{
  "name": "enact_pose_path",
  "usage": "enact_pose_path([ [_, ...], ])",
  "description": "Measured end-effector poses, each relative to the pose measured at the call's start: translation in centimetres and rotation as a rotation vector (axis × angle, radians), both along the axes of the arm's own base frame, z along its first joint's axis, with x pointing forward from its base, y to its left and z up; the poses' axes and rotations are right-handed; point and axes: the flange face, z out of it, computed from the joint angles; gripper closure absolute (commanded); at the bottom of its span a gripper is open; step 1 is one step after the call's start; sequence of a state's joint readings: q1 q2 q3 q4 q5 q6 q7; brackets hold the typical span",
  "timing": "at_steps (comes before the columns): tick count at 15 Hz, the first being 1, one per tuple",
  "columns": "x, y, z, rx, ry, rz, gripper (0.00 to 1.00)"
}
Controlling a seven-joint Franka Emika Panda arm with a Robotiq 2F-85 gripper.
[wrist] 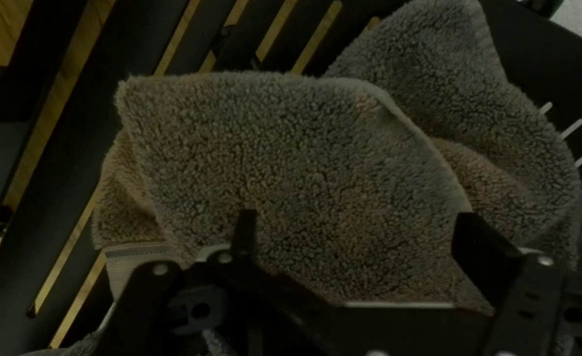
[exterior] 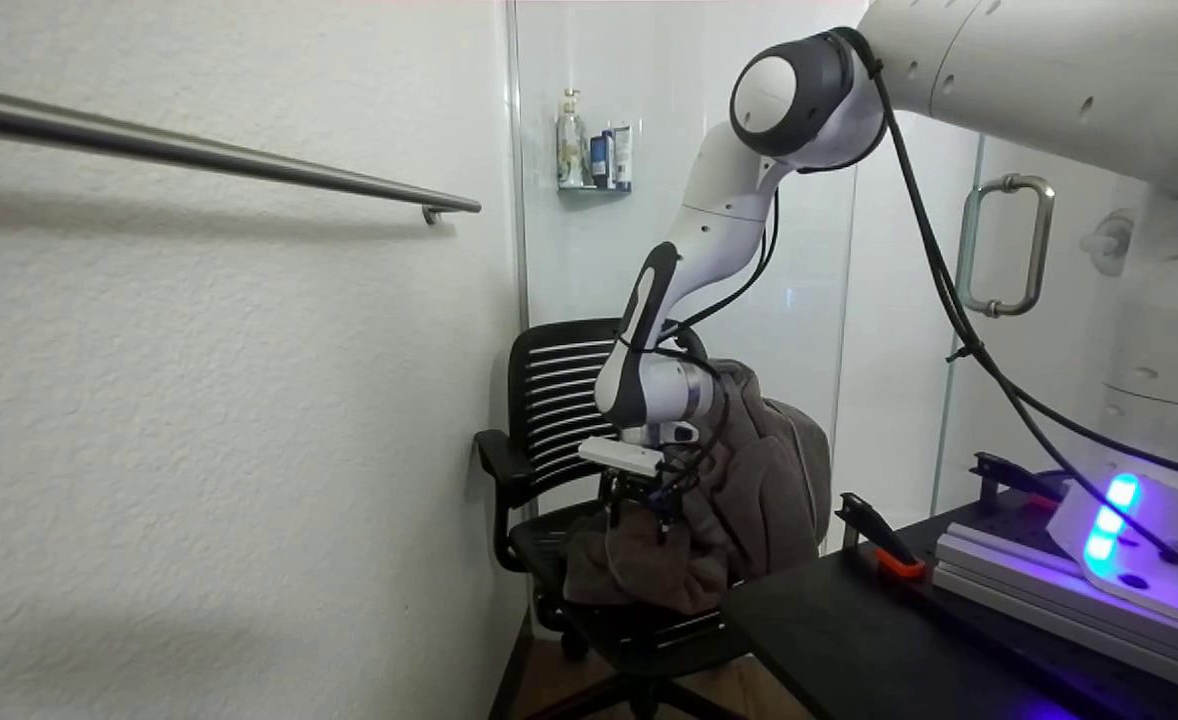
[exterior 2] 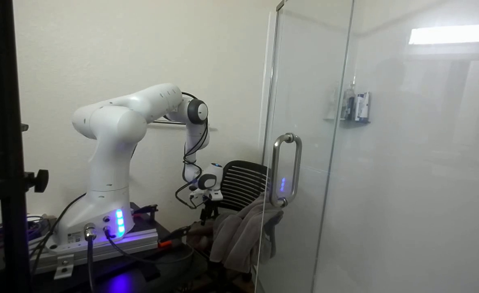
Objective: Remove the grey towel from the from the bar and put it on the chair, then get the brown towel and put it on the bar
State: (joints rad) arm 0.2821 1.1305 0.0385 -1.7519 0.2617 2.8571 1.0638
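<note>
The grey towel [exterior: 771, 475] lies in thick folds on the slatted chair [exterior: 561, 440]. A hemmed, nubbly terry edge [wrist: 422, 136] curves beneath the gripper [wrist: 356, 217], its fingers wide apart. The metal bar [exterior: 209, 156] stands off the wall [exterior: 249, 420], open space below.

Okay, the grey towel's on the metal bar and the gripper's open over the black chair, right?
No: the grey towel is draped on the black chair, not on the metal bar, as both exterior views show. The gripper is open over the chair.

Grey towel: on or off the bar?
Off: in both exterior views the grey towel lies draped on the chair, and no towel hangs on the visible stretch of the bar.
</note>
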Motion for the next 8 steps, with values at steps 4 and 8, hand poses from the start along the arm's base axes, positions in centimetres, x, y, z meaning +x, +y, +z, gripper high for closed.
enact_pose_path([
  [4, 0.6, 0.4, -1.9, 0.005, -0.007, -0.001, 0.26],
  [8, 1.3, 0.5, -3.0, 0.009, -0.015, -0.002, 0.45],
])
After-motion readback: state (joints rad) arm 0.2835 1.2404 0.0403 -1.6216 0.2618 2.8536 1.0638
